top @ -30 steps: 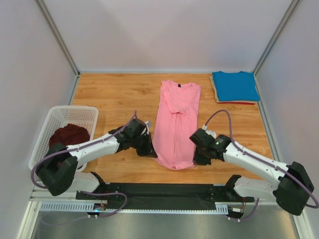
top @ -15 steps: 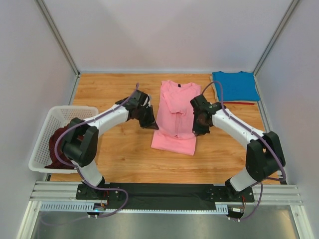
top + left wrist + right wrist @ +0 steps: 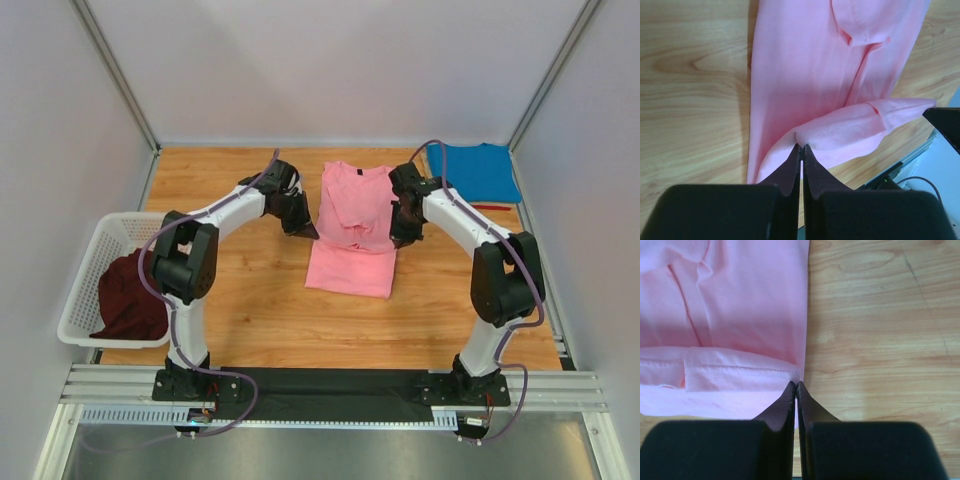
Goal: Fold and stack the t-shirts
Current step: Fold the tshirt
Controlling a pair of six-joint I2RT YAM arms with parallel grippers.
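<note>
**While its hem is held up, the pink t-shirt (image 3: 352, 270) sits mid-fold**

As the top external view has it, the pink t-shirt lies mid-table (image 3: 230, 300), long axis running away from the arm bases, collar at the far end; left gripper (image 3: 303, 230) at its left edge, right gripper (image 3: 403, 235) at its right edge, level with each other, neither nearer; blue t-shirt (image 3: 472, 172) folded in the far right corner; maroon t-shirt (image 3: 128, 295) heaped in the white basket (image 3: 150, 217).

Left wrist: jaws pressed together on a hem corner; the lifted layer doubled over the flat body.

Right wrist: jaws likewise clamped on the stitched hem corner; table beside.

Judgement: the collar lies beyond both jaws along the axis; the hem likely goes farther that way, both arms in step, or the fold skews.
</note>
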